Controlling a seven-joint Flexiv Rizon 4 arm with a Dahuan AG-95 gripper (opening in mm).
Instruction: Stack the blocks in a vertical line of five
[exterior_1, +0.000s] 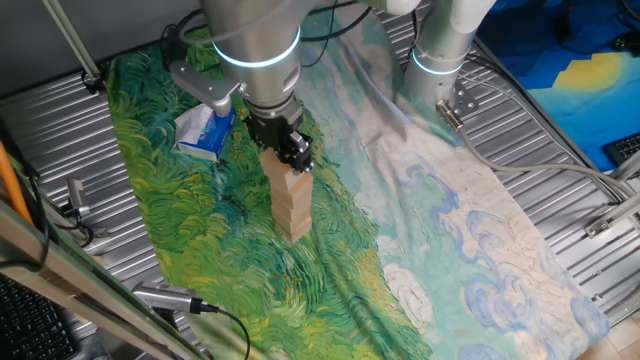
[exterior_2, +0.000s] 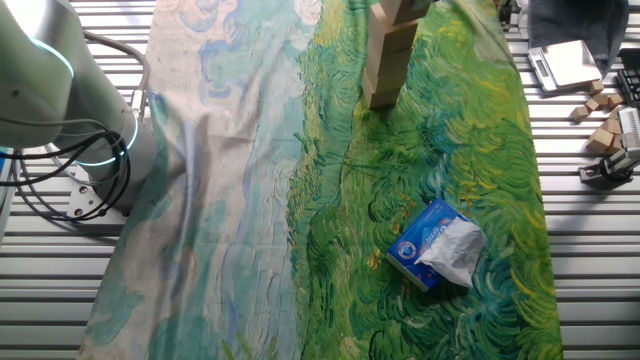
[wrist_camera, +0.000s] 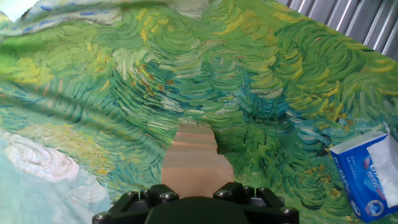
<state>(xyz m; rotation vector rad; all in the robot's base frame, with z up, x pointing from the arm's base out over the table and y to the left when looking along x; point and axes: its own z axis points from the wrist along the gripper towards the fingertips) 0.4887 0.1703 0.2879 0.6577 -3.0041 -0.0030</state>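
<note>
a tower of plain tan wooden cubes stands mid-bench on the green swirl-painted cloth; the black two-finger gripper clasps its top cube (grip partly hidden), a blue-and-white soft packet lying nearby.

The blue-and-white packet carries printing too small to read.

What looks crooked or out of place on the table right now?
The stack of blocks is slightly uneven, its cubes not flush, with the gripper at its top. The blue-and-white packet lies rumpled and open on the green cloth.
</note>
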